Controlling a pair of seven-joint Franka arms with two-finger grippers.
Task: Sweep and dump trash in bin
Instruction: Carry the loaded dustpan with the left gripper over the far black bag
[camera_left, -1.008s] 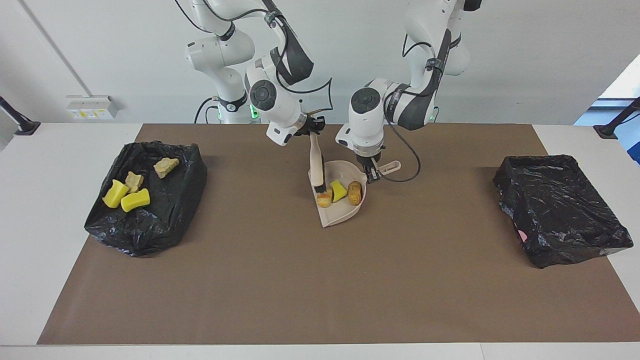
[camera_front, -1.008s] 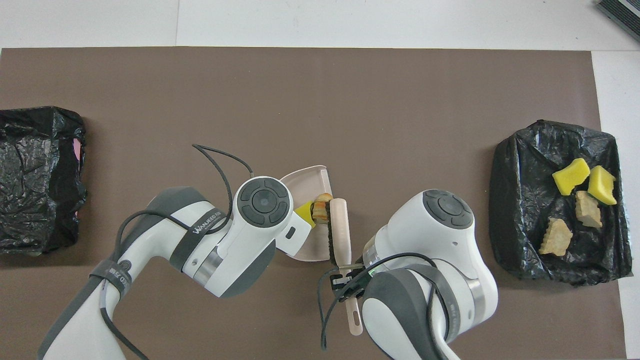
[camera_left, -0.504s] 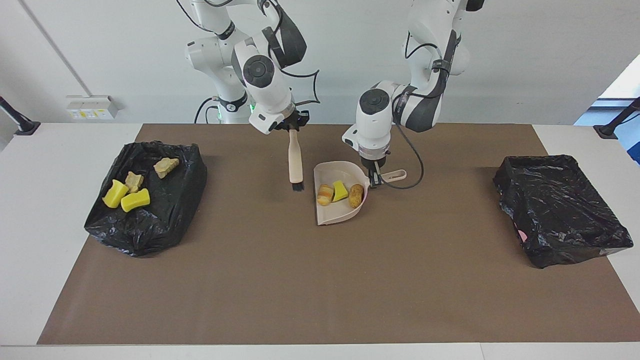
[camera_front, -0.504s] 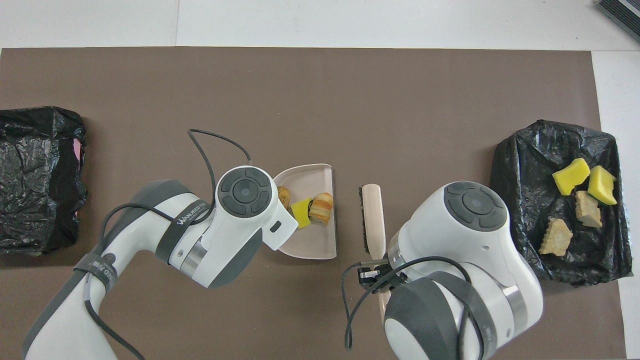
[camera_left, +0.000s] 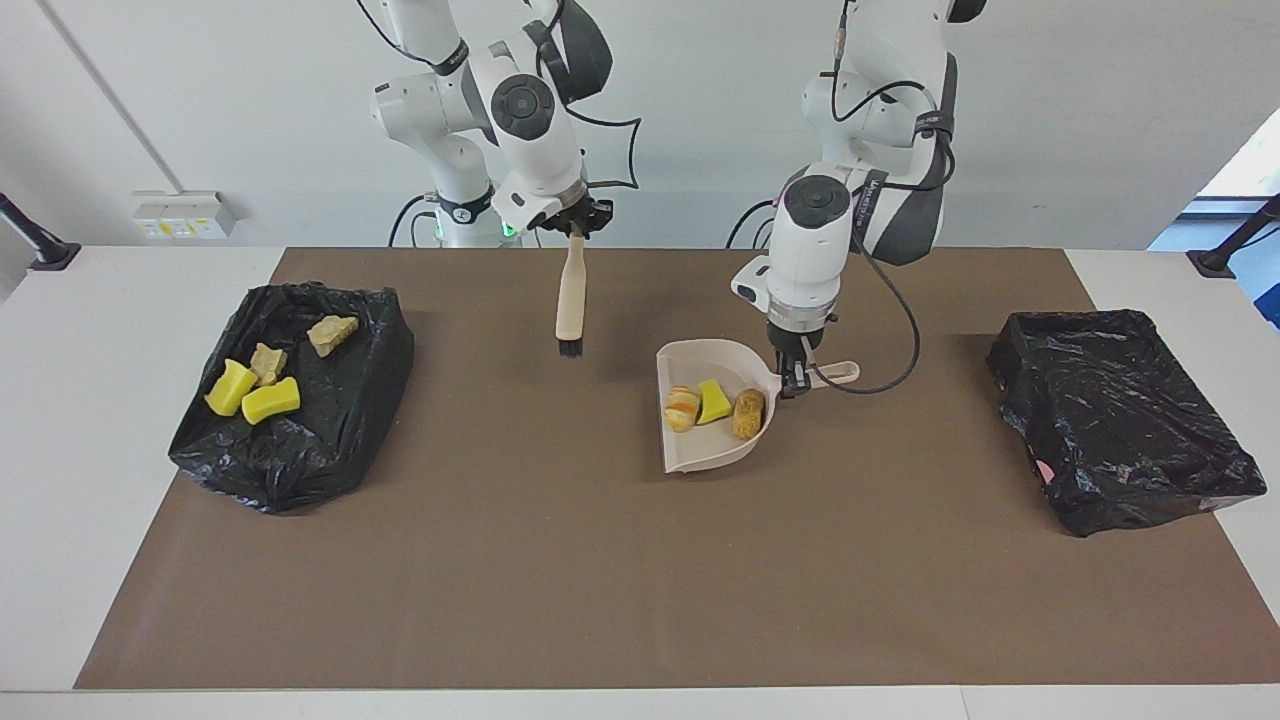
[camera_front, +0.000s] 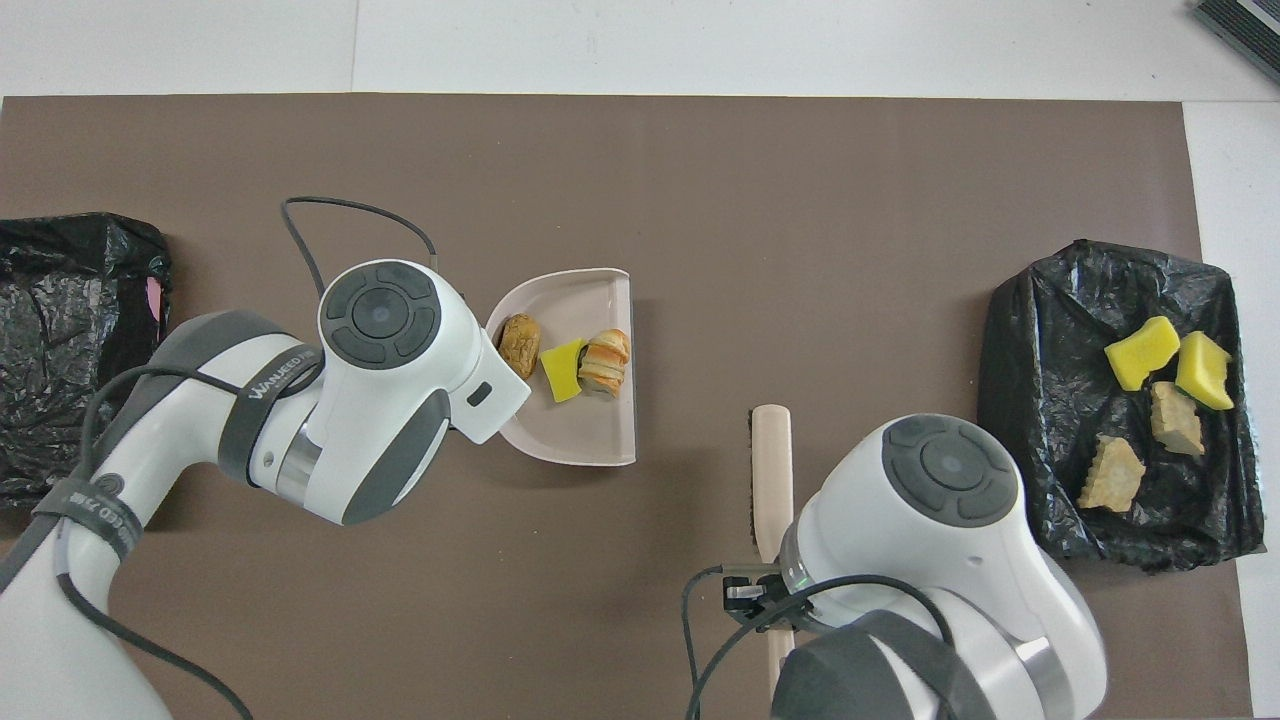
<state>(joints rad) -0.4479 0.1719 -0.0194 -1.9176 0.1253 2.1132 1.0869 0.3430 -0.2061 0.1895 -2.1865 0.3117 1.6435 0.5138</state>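
A beige dustpan (camera_left: 700, 452) (camera_front: 580, 450) sits mid-table, and my left gripper (camera_left: 797, 378) is shut on its handle. Three pieces of trash lie in the pan: a striped orange lump (camera_left: 683, 408) (camera_front: 605, 362), a yellow sponge piece (camera_left: 713, 400) (camera_front: 563, 368) and a brown lump (camera_left: 748, 413) (camera_front: 519, 343). My right gripper (camera_left: 577, 228) is shut on the handle of a brush (camera_left: 571, 300) (camera_front: 771, 470). The brush hangs bristles down over the mat, beside the pan toward the right arm's end. In the overhead view the left wrist hides the left gripper.
A black-lined bin (camera_left: 300, 440) (camera_front: 1040, 400) at the right arm's end holds several yellow and tan pieces. Another black-lined bin (camera_left: 1120, 420) (camera_front: 70, 400) stands at the left arm's end. A brown mat (camera_left: 640, 580) covers the table.
The brush has come up out of the dustpan and back toward the right arm's side. The dustpan with its three pieces has moved toward the left arm's end.
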